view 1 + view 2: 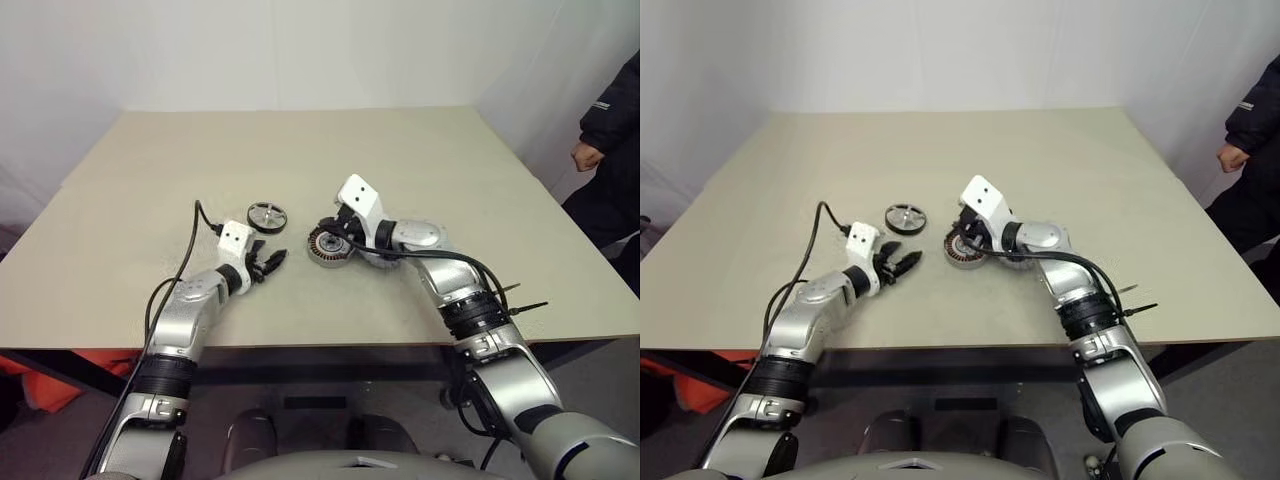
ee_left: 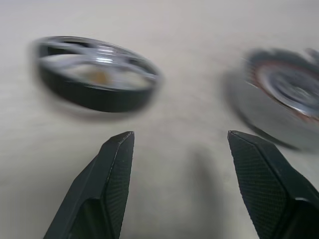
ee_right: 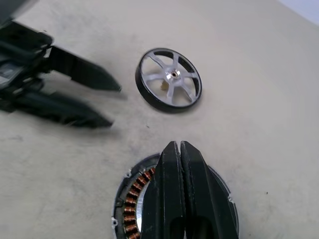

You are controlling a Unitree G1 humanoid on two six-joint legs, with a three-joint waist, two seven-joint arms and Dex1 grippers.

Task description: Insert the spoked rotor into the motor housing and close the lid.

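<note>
The spoked rotor (image 1: 267, 216), a black ring with silver spokes, lies flat on the table left of centre. To its right lies the motor housing (image 1: 328, 246), round and silver with copper windings. My right gripper (image 3: 175, 144) is shut with nothing in it and hovers just over the housing (image 3: 130, 199). My left gripper (image 2: 179, 134) is open and empty, low over the table, pointing into the gap between the rotor (image 2: 94, 79) and the housing (image 2: 279, 109). The lid is hidden.
The tan table (image 1: 300, 150) runs wide beyond the parts, and its front edge (image 1: 330, 345) lies close below my arms. A person in dark clothing (image 1: 610, 130) stands past the table's right side. White walls close off the back.
</note>
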